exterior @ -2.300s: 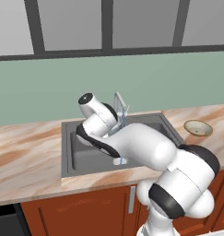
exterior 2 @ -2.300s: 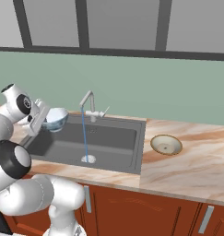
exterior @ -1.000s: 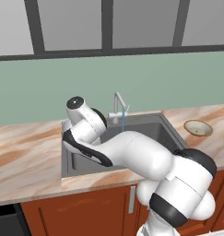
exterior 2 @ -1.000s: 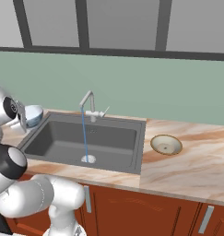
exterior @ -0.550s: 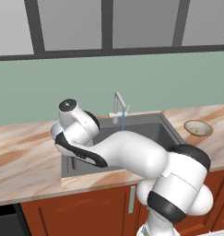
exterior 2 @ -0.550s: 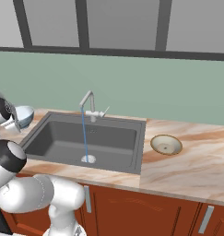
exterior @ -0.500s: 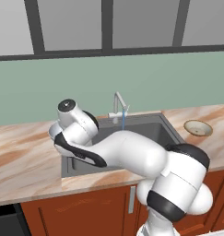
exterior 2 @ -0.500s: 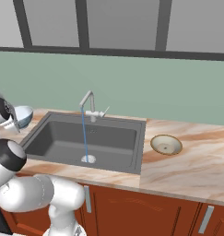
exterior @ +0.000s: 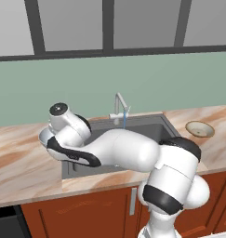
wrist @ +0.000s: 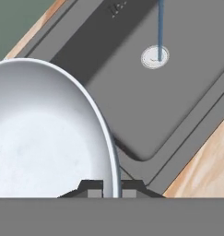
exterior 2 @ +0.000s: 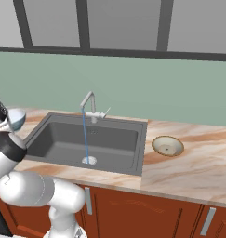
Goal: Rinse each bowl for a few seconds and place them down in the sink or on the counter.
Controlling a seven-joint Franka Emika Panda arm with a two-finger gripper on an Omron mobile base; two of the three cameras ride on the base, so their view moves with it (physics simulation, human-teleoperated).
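pale bowl [wrist: 44, 138] empty, rim pinched in our gripper [wrist: 111, 186] | sink [exterior 2: 109, 139] has just the tap stream hitting the drain [exterior 2: 89, 160] | tan bowl [exterior 2: 168, 145] empty on the counter [exterior 2: 189, 162], 3 o'clock of sink

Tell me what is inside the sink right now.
The sink holds no bowl: a thin stream from the tap runs onto the round drain. From the left base view, the arm covers its back left part, so that corner is hidden there.

The sink [exterior 2: 63, 139] basin is free except the tap [exterior 2: 89, 106] and its water stream [exterior 2: 85, 137] in the middle.
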